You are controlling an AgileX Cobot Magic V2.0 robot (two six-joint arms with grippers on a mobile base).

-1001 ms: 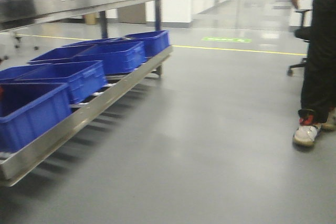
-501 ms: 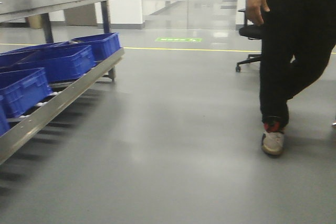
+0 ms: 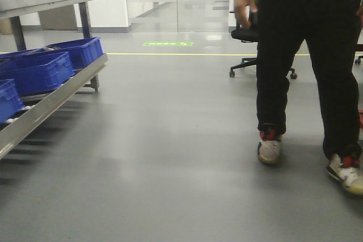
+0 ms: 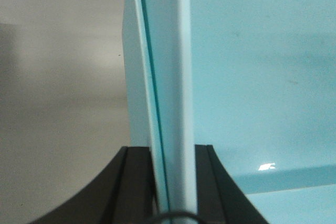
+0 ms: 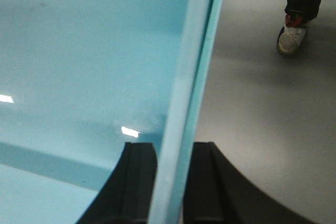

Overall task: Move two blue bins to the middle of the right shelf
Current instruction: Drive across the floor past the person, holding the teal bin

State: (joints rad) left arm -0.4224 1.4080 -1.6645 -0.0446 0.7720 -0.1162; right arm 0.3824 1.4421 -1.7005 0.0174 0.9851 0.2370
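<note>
Two pincers each clamp an upright wall of the pale blue bin [image 4: 262,77]: the left pincer [image 4: 172,156] has its black fingers pressed on either side of one wall, the right pincer [image 5: 172,153] on another, with grey floor [image 3: 159,157] beyond. At the left, dark blue bins [image 3: 42,69] sit on the lower level of a steel shelf [image 3: 51,97]; a person [image 3: 300,55] stands at the right, near an office chair [image 3: 247,33].

Person [image 3: 306,55] in black trousers beside an office chair [image 3: 245,34]; yellow line [image 3: 170,54] crosses the floor.
</note>
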